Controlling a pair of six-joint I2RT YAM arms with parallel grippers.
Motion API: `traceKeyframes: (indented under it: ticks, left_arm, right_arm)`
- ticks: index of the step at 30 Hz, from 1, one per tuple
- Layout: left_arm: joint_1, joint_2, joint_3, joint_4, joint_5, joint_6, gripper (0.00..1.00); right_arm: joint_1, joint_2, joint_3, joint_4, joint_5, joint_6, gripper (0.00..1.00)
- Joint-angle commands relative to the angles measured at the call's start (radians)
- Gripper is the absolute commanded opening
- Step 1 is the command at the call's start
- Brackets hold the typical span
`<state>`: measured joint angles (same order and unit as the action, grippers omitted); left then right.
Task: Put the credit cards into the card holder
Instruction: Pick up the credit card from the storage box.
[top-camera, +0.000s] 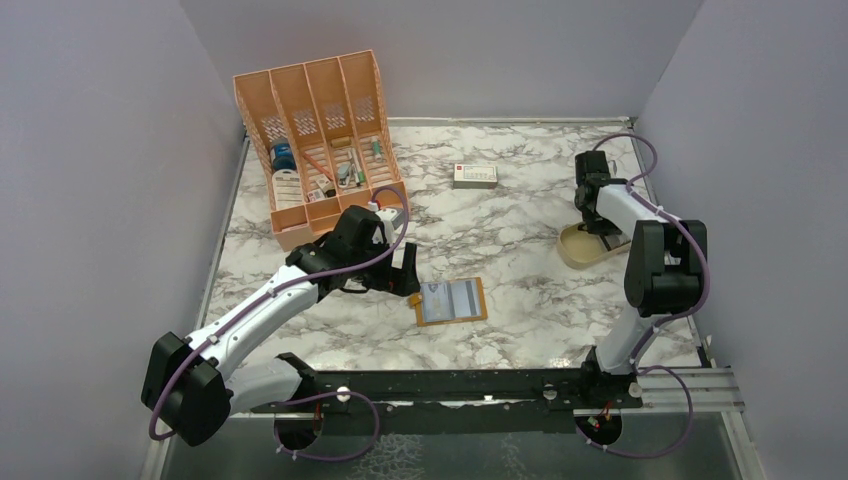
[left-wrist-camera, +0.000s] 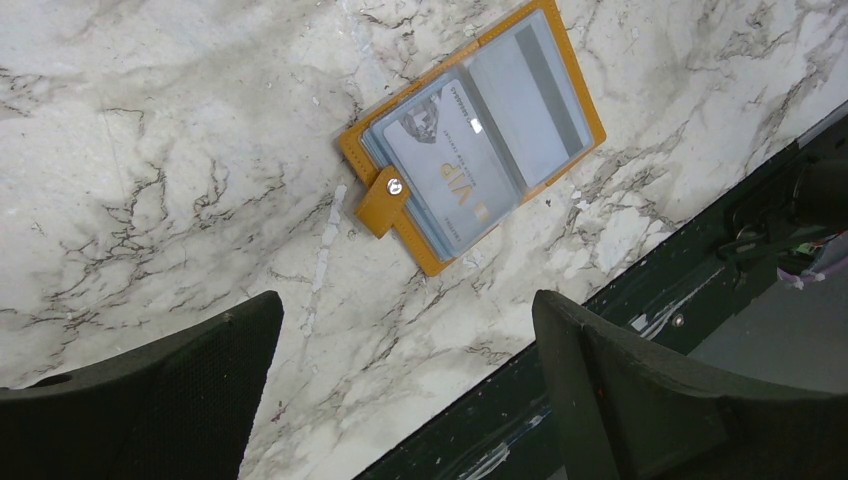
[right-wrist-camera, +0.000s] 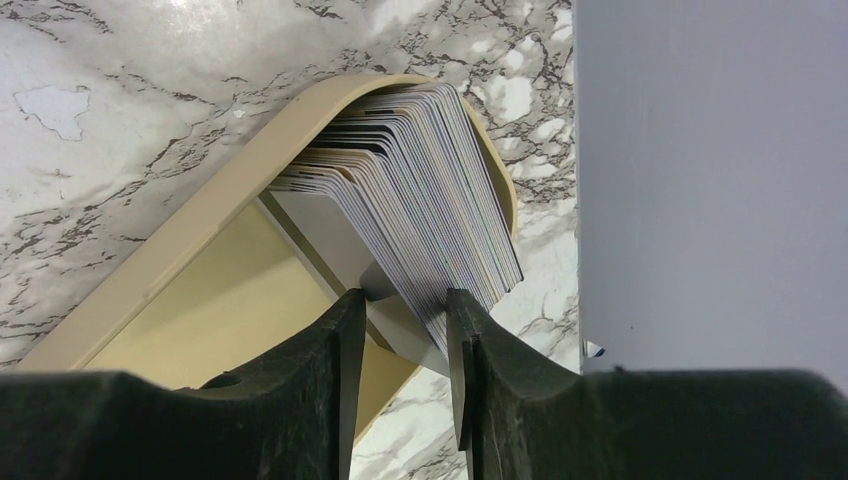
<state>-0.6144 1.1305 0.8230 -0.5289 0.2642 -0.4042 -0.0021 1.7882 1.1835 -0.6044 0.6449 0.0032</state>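
On the tabletop (top-camera: 520, 225) the holder (top-camera: 451, 301) lies flat and open, pockets up. Its strap with the stud (left-wrist-camera: 384, 200) sticks out from one edge, and a pale card (left-wrist-camera: 445, 150) sits in a clear pocket inside.

Just left of the holder hangs the left tool (top-camera: 407, 272). Its fingers are spread wide with nothing between them, and it is above the tabletop, clear of the holder.

Well to the right of the holder and farther back stands the dish (top-camera: 575, 254), with the right tool (top-camera: 592, 230) over it. In the right wrist view the cards (right-wrist-camera: 420, 180) stand on edge in a fanned stack, leaning against the dish's rim (right-wrist-camera: 200, 220). The right tool (right-wrist-camera: 405, 345) has its fingers drawn close on either side of the stack's lower corner, with a grey card between them. Whether they already pinch it I cannot tell.

Beyond the holder lies a white box (top-camera: 475, 176). An organiser (top-camera: 320, 140) stands beyond it to the left.
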Motion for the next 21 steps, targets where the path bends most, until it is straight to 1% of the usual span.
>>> traceKeyframes:
  ticks: [1, 9, 14, 18, 21]
  left_arm:
    - [0.007, -0.02, 0.025, -0.004, 0.006, 0.01, 0.99]
    - [0.009, -0.019, 0.025, -0.005, 0.006, 0.008, 0.99]
    - [0.01, -0.017, 0.027, -0.005, 0.007, 0.008, 0.99]
    - [0.012, -0.013, 0.027, -0.003, 0.012, 0.01, 0.99]
    - [0.012, -0.01, 0.027, -0.003, 0.014, 0.01, 0.99]
  right_arm:
    - [-0.009, -0.04, -0.004, 0.055, 0.039, 0.002, 0.35]
    - [-0.009, -0.061, -0.001, 0.063, 0.033, 0.001, 0.28]
    - [-0.009, -0.069, 0.007, 0.045, 0.002, 0.013, 0.22]
    - [-0.007, -0.088, 0.025, 0.012, -0.078, 0.038, 0.17]
    - [-0.006, -0.123, 0.028, -0.003, -0.198, 0.049, 0.09]
